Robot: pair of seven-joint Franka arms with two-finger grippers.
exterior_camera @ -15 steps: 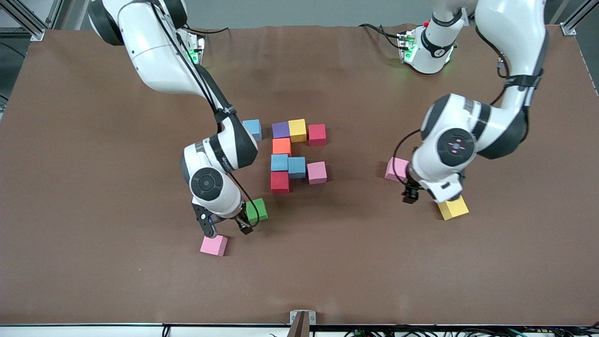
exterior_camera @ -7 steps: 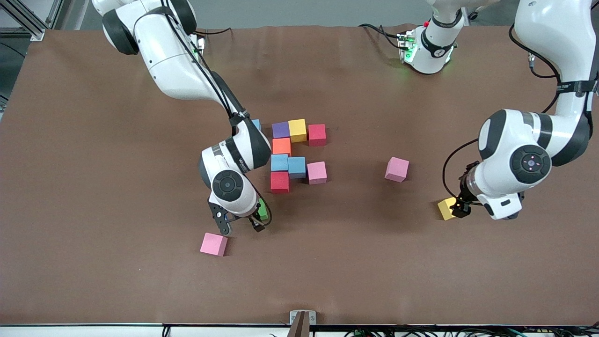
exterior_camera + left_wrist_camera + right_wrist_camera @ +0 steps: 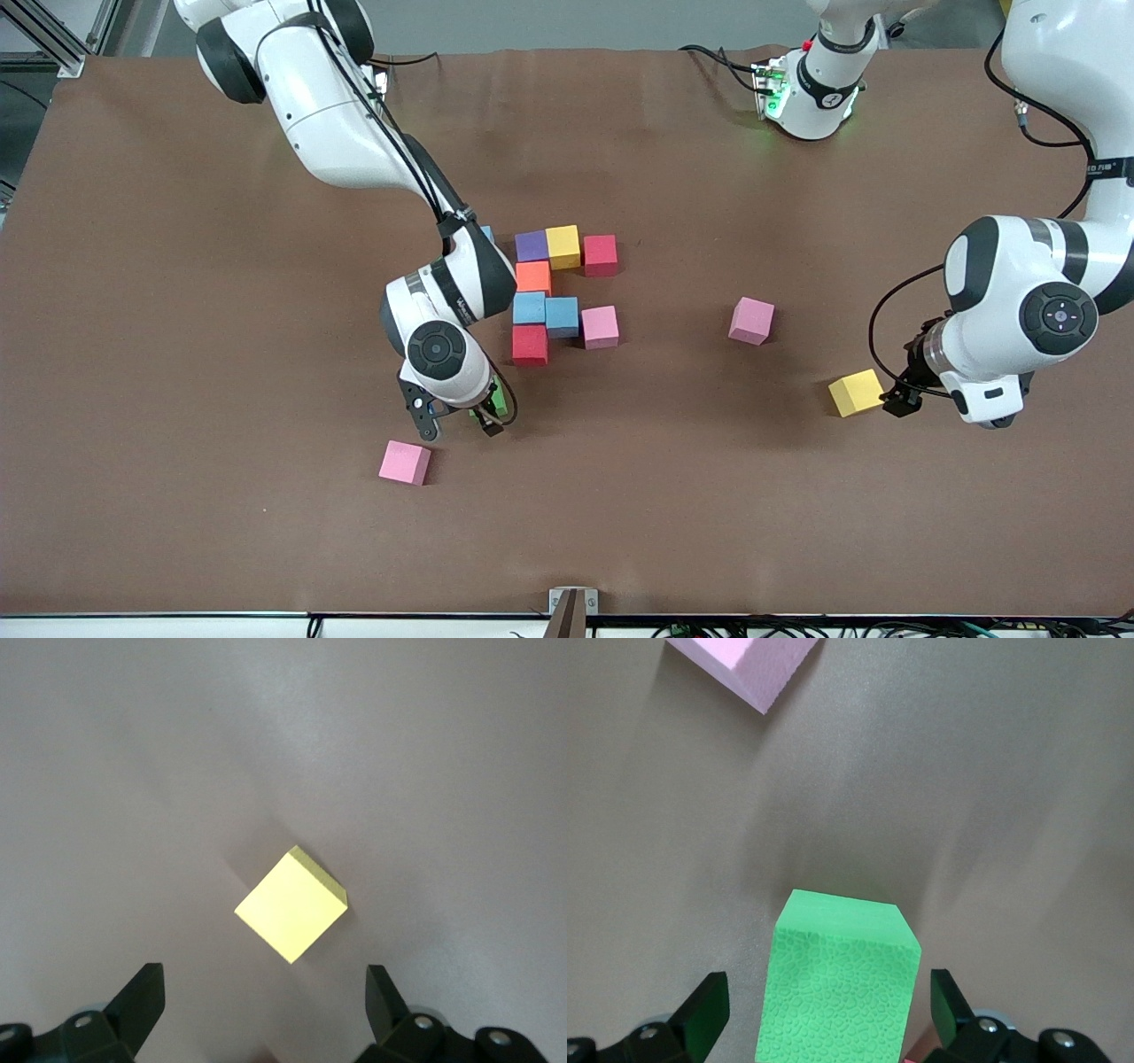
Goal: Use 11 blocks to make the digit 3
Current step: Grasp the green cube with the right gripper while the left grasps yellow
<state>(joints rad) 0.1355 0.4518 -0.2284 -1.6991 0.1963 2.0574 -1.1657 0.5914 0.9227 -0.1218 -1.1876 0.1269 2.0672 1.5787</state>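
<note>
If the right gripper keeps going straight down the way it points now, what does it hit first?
Most likely the green block: it sits between the open fingers of the right gripper, just below them. How much height remains above it is unclear.

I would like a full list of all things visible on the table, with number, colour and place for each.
Cluster blocks: eight, touching or nearly so, mid-table: purple, yellow, red, orange, two blue, pink, red.
Blue block: one, beside the cluster, mostly hidden by the right arm.
Green block: one, nearer the camera than the cluster.
Loose pink blocks: two; one nearest the camera, one toward the left arm's end.
Loose yellow block: one, toward the left arm's end.
Table: one, brown.
Right gripper: fingers open, astride the green block.
Left gripper: fingers open, above the table beside the yellow block.
</note>
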